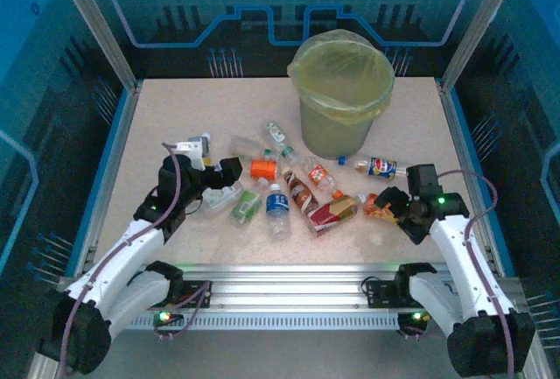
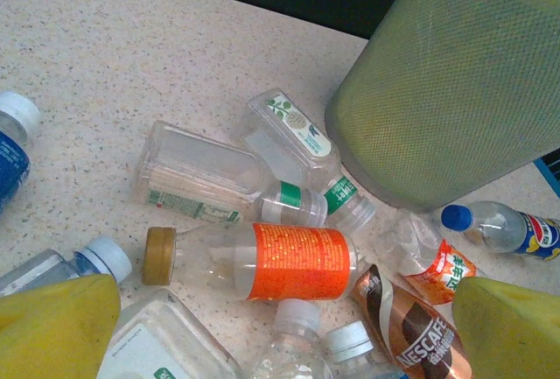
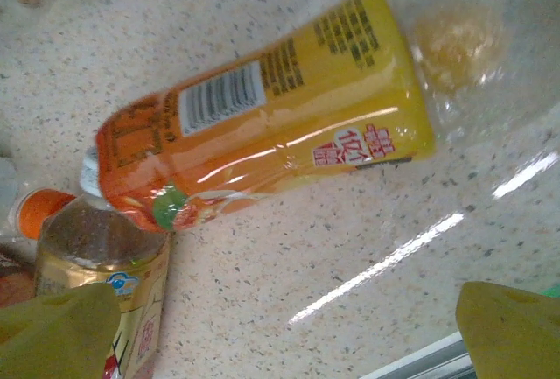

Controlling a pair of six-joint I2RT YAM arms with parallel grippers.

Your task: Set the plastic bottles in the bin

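Note:
Several plastic bottles lie scattered on the speckled table in front of the bin (image 1: 341, 90), a grey-olive bucket with a yellow-green liner. My left gripper (image 1: 226, 173) is open over the left of the pile. In its wrist view the orange-label bottle (image 2: 289, 261) lies just ahead of the open left gripper (image 2: 280, 335), with the bin (image 2: 455, 90) behind. My right gripper (image 1: 391, 202) is open at the pile's right end. An orange-yellow label bottle (image 3: 280, 125) lies ahead of the open right gripper (image 3: 284, 335), apart from both fingers.
A blue-capped cola bottle (image 1: 378, 166) lies right of the bin's foot. A gold-labelled bottle (image 3: 105, 265) sits by my right gripper's left finger. An aluminium rail (image 1: 289, 278) runs along the near edge. Blue panels wall the table (image 1: 175, 116) on three sides.

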